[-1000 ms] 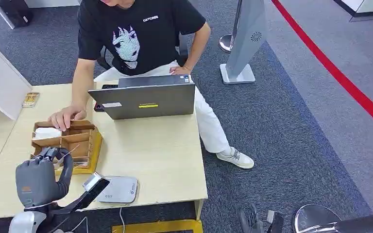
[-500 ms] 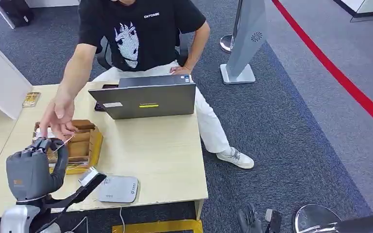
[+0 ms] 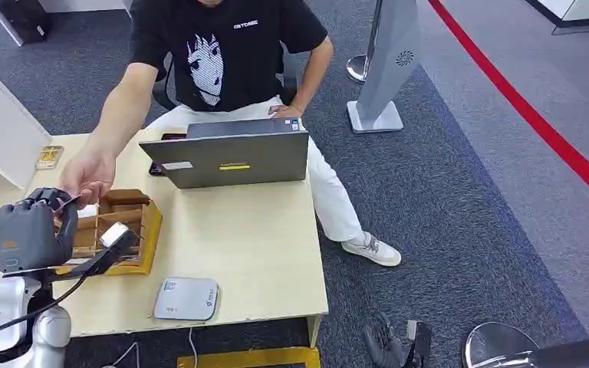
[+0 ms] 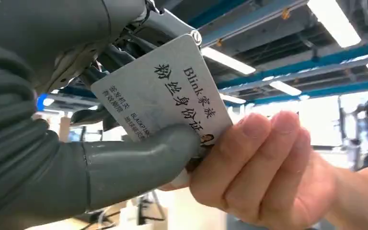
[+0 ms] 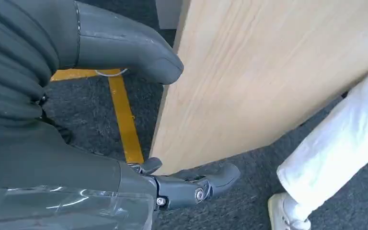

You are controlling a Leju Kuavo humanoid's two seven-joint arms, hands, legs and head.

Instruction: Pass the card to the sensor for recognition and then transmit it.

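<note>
**Card held between the robot's left hand and a person's hand**

The card [image 4: 165,91] is up in the air over the left part of the table [image 3: 245,245], above the wooden compartment box [image 3: 126,222], pinched by the robot and touched by a person at once.

The table is light wood and carries an open grey laptop [image 3: 230,157] near its far edge, the box toward the left, and a flat grey sensor pad [image 3: 186,298] near the front edge, well apart from the card. A person in a black printed shirt [image 3: 222,50] and white trousers sits behind the laptop, one arm stretched across the table.

The left hand [image 3: 27,234] is raised beside the box; in the wrist view its thick thumb [image 4: 139,158] presses the card's printed face against the darker fingers behind. The person's hand [image 4: 263,167] grips the card's lower corner, fingertips touching the robot's thumb.

The right hand [image 5: 124,120] hangs low beside the table's edge over the dark carpet, its thumb and fingers spread with nothing between them.

The card itself is pale grey with black printed characters and the word "Blink".
</note>
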